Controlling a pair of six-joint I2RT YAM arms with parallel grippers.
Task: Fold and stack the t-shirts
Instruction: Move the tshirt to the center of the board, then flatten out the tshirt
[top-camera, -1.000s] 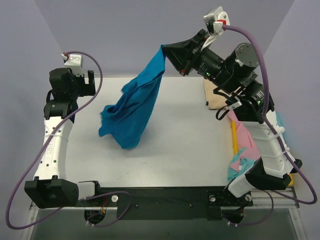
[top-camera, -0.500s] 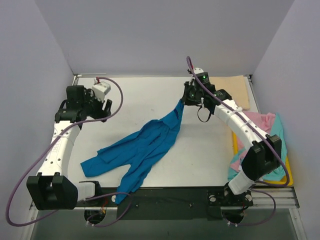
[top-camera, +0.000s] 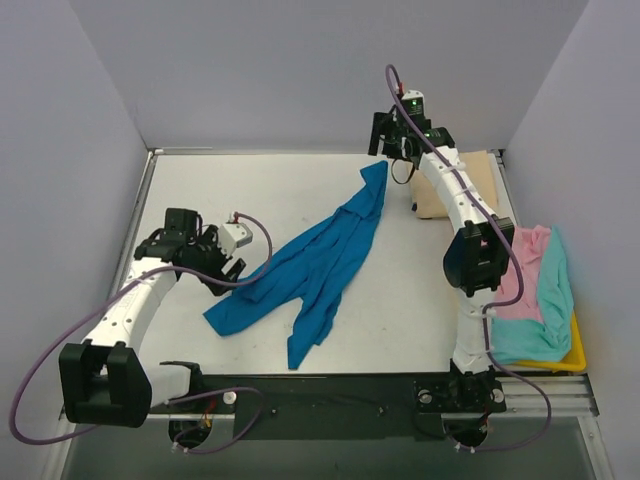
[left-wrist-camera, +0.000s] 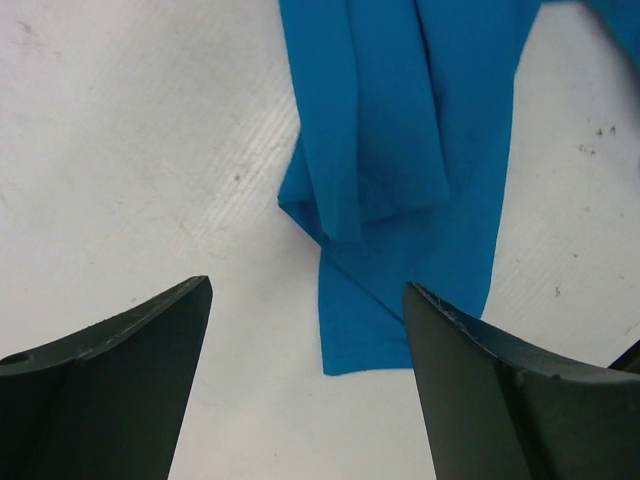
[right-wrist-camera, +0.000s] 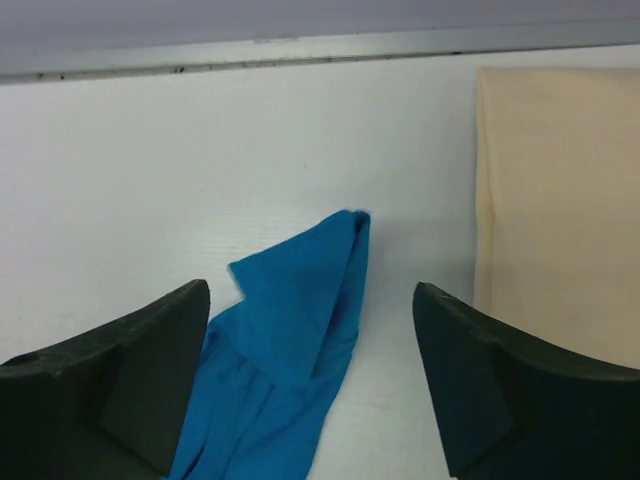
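Note:
A bright blue t-shirt (top-camera: 320, 260) lies stretched out diagonally on the white table, rumpled and partly doubled over. Its far corner (right-wrist-camera: 320, 290) rests on the table below my right gripper (top-camera: 383, 148), which hovers open near the back edge with nothing in it (right-wrist-camera: 312, 290). My left gripper (top-camera: 228, 272) is open and empty beside the shirt's near-left end; that end (left-wrist-camera: 400, 200) lies just ahead of its jaws (left-wrist-camera: 308, 290). A beige t-shirt (top-camera: 455, 185) lies folded at the back right (right-wrist-camera: 560, 200). Pink (top-camera: 520, 280) and teal (top-camera: 545, 310) t-shirts are heaped at the right.
A yellow tray (top-camera: 577, 352) holds the pink and teal shirts at the table's right edge. A metal rail (right-wrist-camera: 300, 50) and the grey wall close off the back. The arm bases stand along the near edge.
My right gripper has let go of the blue shirt's corner and moved to the back edge. The shirt now lies stretched on the table. My left gripper has come down to its near-left end.

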